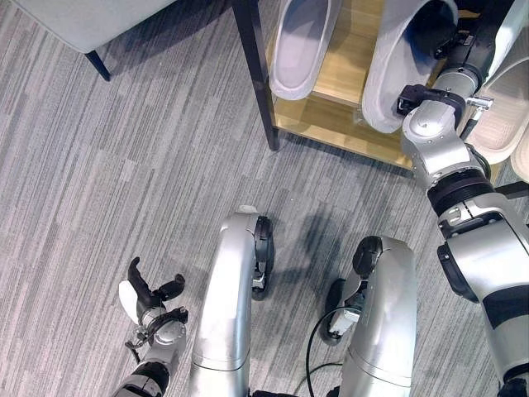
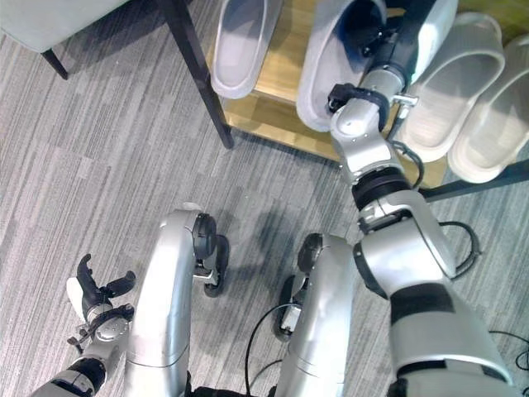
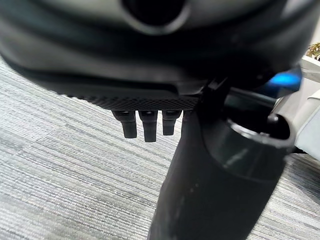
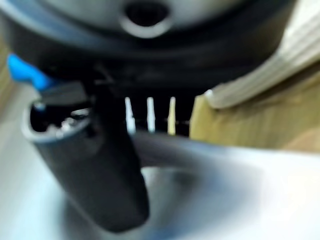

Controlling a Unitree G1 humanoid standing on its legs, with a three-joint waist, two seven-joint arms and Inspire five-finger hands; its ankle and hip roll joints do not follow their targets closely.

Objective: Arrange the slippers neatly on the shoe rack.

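Right hand [image 2: 374, 43] is at the shoe rack [image 1: 343, 116], over the strap of a grey slipper [image 2: 331, 91] held just above the wooden shelf. From the right wrist view I read the thumb [image 4: 107, 180] as inside the slipper opening with the fingers behind the strap, so I judge the hand to be clasped on this slipper; the head views do not show the fingertips clearly.

Left hand [image 1: 147, 299] hangs low over the grey floor [image 1: 124, 165], well apart from the rack, fingers relaxed and holding nothing. I treat it as idle.

Slipper positions relative to the shoe rack:
- A second grey slipper [image 2: 240, 41] lies on the shelf next to the rack's dark post [image 2: 198, 66], apart from the held one.
- Two beige slippers [image 2: 471, 99] lie side by side at the far end from the post, past the right arm.

Progress, as I judge it: three of the four visible slippers are on the rack, the fourth is still held above it, and the beige pair looks aligned. What remains is to set the held grey slipper parallel with its mate, close the gap between them, then let go.
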